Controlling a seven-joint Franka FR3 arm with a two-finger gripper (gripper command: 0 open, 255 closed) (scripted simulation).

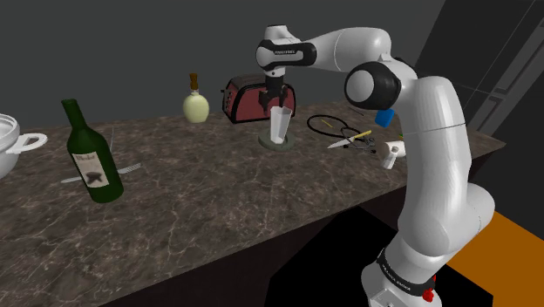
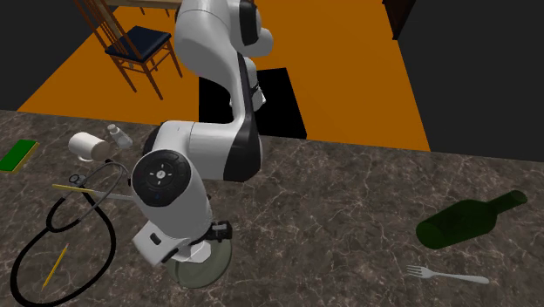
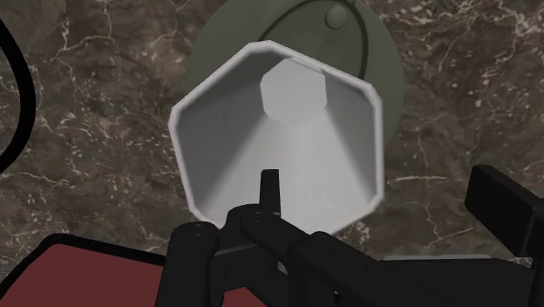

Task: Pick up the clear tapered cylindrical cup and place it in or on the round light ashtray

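Note the pale see-through cup (image 1: 279, 125) standing upright on the round grey-green ashtray (image 1: 289, 145), on the dark marbled worktop (image 1: 218, 192) just in front of the red toaster (image 1: 251, 98). Log the claw (image 1: 275, 98) as hanging directly over the cup's rim, spread wide and gripping nothing. Check the wrist view for one finger (image 3: 506, 209) well off to the cup's side with no contact, looking down into the cup's mouth. Judge the placement as good as made, so treat the step in hand as the let-go and clear-off. Lift straight up, with no sideways drift until well above the rim. Expect a narrow base under a wide mouth to tip easily if clipped at the lip. Hold the claw spread while rising and avoid closing anywhere near the rim. Mind the toaster close behind, and the black looped cord (image 1: 324, 125) just beside the ashtray on the shoulder view's right, when swinging away. Can't confirm from the slanted wrist view whether the base sits dead centre on the ashtray. So go slow and watch for rocking.
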